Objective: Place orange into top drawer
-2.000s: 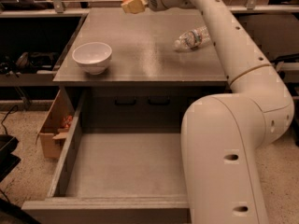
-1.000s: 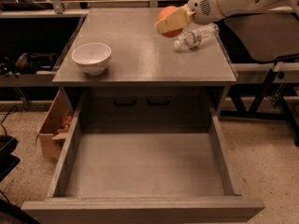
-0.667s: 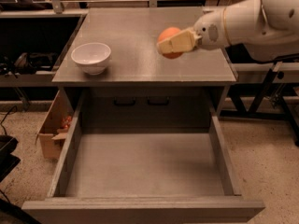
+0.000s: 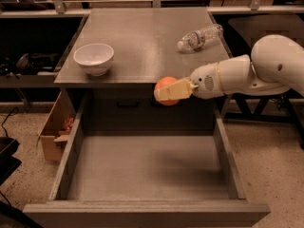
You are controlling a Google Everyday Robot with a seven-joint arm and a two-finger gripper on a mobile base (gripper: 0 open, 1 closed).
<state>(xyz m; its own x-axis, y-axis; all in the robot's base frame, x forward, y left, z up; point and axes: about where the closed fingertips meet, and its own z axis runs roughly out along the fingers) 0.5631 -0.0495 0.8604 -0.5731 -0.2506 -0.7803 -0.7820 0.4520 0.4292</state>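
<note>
The orange [image 4: 165, 85] is held in my gripper [image 4: 167, 92], whose cream fingers [image 4: 172, 91] are shut around it. It hangs in the air in front of the counter's front edge, above the back part of the open top drawer [image 4: 142, 170]. The drawer is pulled fully out, grey, with nothing showing on its flat bottom. My white arm [image 4: 247, 72] reaches in from the right.
A white bowl [image 4: 94, 58] sits on the grey counter [image 4: 142, 37] at the left. A clear plastic bottle [image 4: 199, 37] lies on its side at the right back. A cardboard box [image 4: 54, 127] stands on the floor left of the drawer.
My gripper has carried the orange from above the counter's back, forward and down past the front edge, so it now hangs over the open drawer.
</note>
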